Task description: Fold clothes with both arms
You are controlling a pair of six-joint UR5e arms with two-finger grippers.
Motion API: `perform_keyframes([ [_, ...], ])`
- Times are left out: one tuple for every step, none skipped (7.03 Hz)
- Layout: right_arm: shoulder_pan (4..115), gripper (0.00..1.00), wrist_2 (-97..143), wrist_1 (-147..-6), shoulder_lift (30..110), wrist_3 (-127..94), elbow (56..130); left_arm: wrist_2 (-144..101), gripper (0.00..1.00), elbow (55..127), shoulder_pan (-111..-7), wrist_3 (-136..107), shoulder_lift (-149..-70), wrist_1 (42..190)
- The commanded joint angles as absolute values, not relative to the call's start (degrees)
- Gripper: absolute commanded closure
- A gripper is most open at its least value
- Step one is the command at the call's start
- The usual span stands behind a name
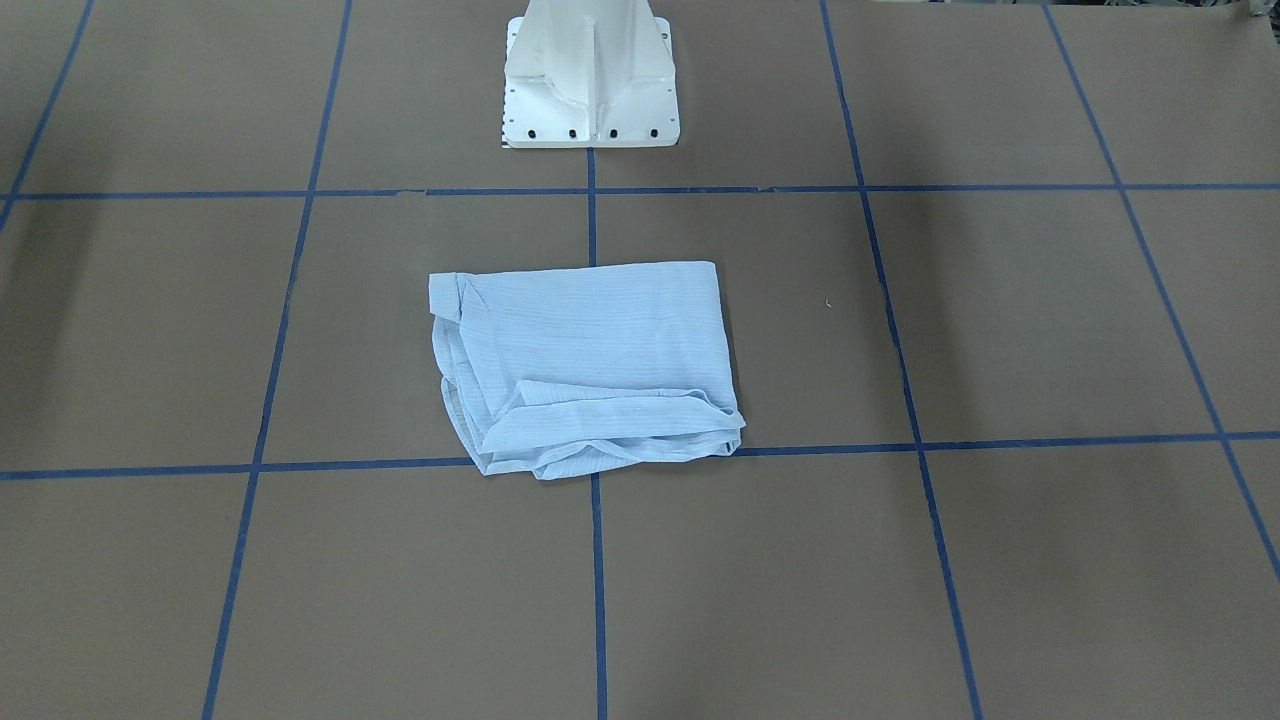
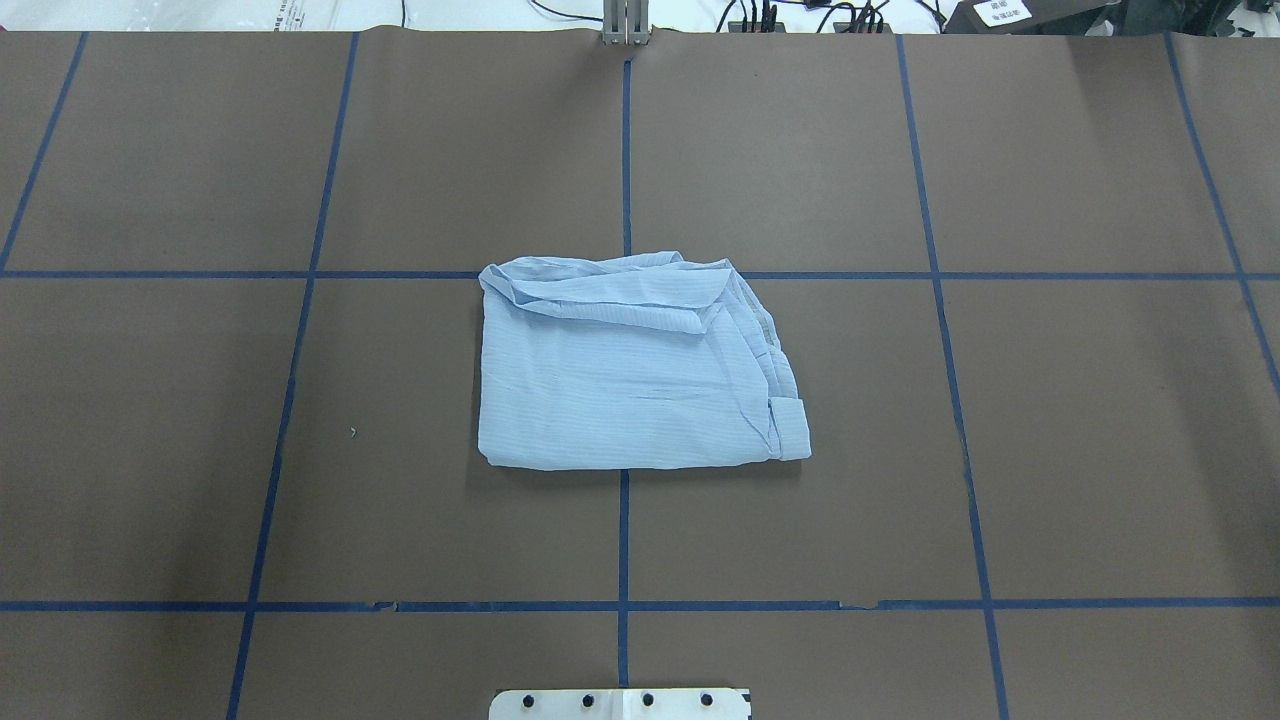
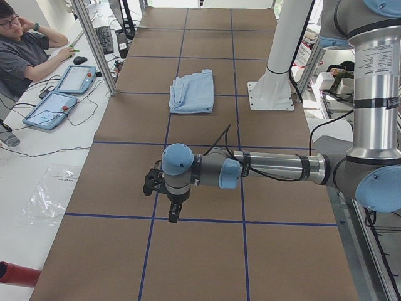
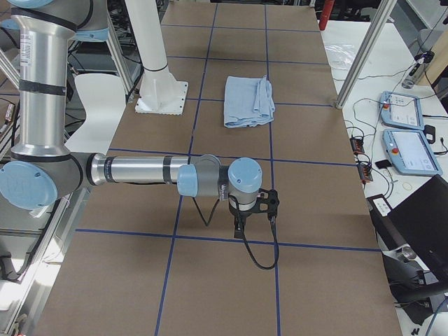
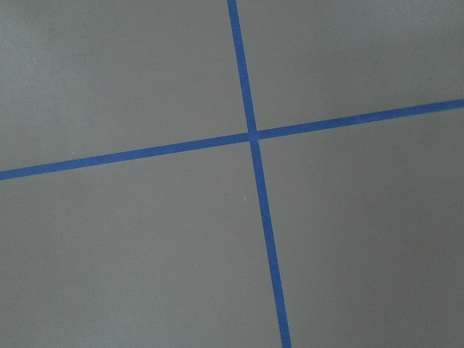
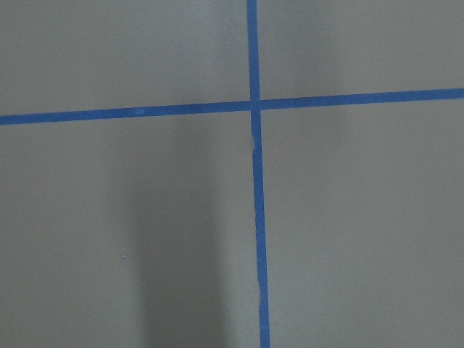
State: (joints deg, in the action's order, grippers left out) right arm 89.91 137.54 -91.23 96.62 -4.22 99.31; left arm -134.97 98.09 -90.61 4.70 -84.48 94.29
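Observation:
The pale-blue shirt [image 2: 620, 380] lies folded into a rough rectangle at the middle of the brown table, with a loose rumpled layer along its far edge. It also shows in the front view [image 1: 600, 350] and in both side views [image 3: 193, 93] [image 4: 246, 101]. No arm touches it. My left gripper [image 3: 173, 212] hangs over bare table far from the shirt, toward the table's left end. My right gripper [image 4: 240, 227] hangs over bare table toward the right end. Both show only in side views, so I cannot tell whether they are open or shut. The wrist views show only table and blue tape.
The white pedestal base [image 1: 590, 90] stands at the robot's side of the table [image 2: 1100, 450]. Blue tape lines mark a grid. An operator [image 3: 22, 50] sits beside the table with two teach pendants [image 3: 59, 100]. Metal frame posts [image 3: 94, 44] stand along that edge.

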Motion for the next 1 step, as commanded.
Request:
perform_keyframes([
  [89.9, 0.0, 137.5, -91.2, 96.6, -4.2, 99.3, -135.1, 0.01, 98.5, -90.6, 4.7, -84.6, 94.2],
])
